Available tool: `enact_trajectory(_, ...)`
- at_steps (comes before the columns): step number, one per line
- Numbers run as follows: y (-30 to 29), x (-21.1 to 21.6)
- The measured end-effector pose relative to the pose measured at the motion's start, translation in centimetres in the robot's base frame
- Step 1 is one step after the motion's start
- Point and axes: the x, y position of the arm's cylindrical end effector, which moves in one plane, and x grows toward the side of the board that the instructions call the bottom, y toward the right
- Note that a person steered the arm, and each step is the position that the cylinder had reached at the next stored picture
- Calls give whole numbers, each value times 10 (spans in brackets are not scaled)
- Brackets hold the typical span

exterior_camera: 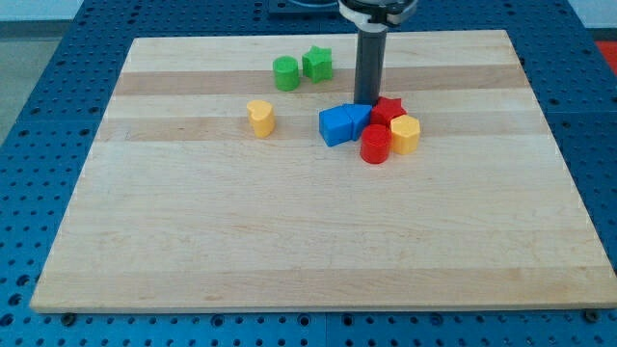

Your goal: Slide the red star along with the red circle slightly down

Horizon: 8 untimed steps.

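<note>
The red star [389, 109] sits near the tabletop's [289, 241] top middle, with the red circle [375, 146] touching just below it, and my tip [365, 102], a bare rod with no fingers, stands just at the star's upper left.

We see a wooden board [289, 241] lying on a blue table with holes [39, 145]. Near the view's top, a green round block [285, 73] and a green star block [317, 64] sit just beside each other. Lower and more to the left, a yellow block [260, 117] is alone. Near the middle, two blue blocks [342, 123] touch each other. Right of them is another yellow block [406, 134].
</note>
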Motion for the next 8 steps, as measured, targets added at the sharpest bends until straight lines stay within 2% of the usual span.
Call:
enact_trajectory(5, 69, -24)
enact_trajectory(6, 75, -22)
enact_trajectory(8, 57, 12)
